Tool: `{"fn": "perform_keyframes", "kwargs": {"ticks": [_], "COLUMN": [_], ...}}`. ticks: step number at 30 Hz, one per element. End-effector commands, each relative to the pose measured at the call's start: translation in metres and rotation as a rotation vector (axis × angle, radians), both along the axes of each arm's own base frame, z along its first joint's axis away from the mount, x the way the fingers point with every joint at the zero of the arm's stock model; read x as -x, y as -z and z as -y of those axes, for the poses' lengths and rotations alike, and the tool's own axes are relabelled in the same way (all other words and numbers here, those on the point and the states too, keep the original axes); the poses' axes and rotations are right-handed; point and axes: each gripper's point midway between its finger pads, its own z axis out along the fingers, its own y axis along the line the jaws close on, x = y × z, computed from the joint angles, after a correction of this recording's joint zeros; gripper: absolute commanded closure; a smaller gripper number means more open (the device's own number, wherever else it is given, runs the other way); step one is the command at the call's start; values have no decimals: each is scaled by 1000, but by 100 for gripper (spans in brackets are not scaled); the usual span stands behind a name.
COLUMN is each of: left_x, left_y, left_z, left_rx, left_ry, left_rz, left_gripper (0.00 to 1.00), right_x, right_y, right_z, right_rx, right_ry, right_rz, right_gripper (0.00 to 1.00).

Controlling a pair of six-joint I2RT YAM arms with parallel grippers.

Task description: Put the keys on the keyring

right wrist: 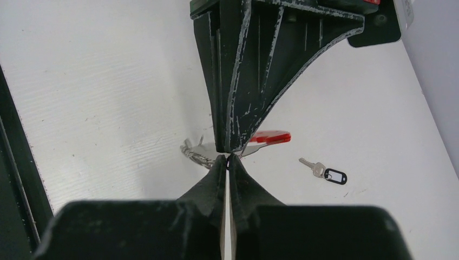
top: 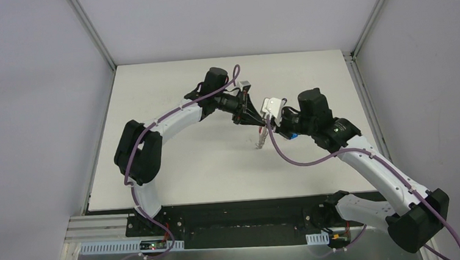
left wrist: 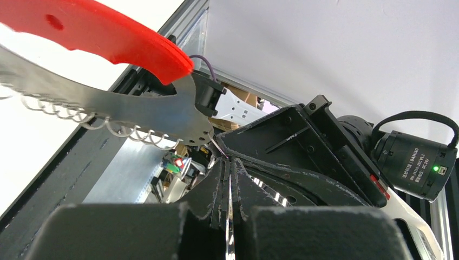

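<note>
The keyring hangs in the air between both arms: a red band (left wrist: 108, 35) joined to a silvery toothed plate (left wrist: 135, 111) with small wire rings, also visible from above (top: 261, 141). My left gripper (left wrist: 230, 181) is shut on its thin metal edge. My right gripper (right wrist: 227, 162) is shut tip to tip against the left gripper (right wrist: 227, 143), pinching a small dark loop at the keyring's end. A silver key (right wrist: 313, 166) with a dark tag (right wrist: 335, 176) lies on the table under the left arm. A blue-headed key (top: 292, 135) lies beside the right arm.
The white table (top: 175, 164) is walled by grey panels, with metal posts at the back corners. A black rail and a metal cable tray (top: 125, 246) run along the near edge by the arm bases.
</note>
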Motion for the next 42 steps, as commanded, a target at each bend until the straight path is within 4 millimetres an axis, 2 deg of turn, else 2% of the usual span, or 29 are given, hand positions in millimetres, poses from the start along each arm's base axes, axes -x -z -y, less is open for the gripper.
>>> {"fn": "perform_keyframes", "kwargs": {"ticks": [1, 10, 19, 21, 24, 30, 36, 39, 42], "left_x": [13, 8, -9, -18, -25, -16, 11, 21, 22], "left_y": [-24, -30, -27, -28, -44, -59, -49, -43, -40], "left_z": [-2, -6, -33, -41, -53, -67, -67, -61, -54], "left_rx": [70, 87, 13, -13, -52, -53, -17, -9, -20], "left_ry": [63, 68, 58, 53, 91, 216, 363, 416, 452], "left_rz": [29, 85, 284, 403, 627, 1080, 1426, 1515, 1571], "left_gripper": [100, 100, 100, 100, 91, 76, 68, 66, 66], "right_x": [-11, -16, -13, -7, 1, 17, 22, 22, 23], "right_y": [-12, -18, -22, -24, -25, -35, -47, -52, -55], "right_z": [6, 8, 9, 5, -1, -18, -32, -36, -38], "right_rx": [2, -32, -108, -134, -172, -285, -376, -411, -439], "right_ry": [38, 75, 72, 41, -3, -96, -157, -179, -199], "right_rz": [83, 82, 14, -15, -78, -241, -382, -429, -467], "right_gripper": [100, 100, 100, 100, 100, 100, 100, 100, 100]}}
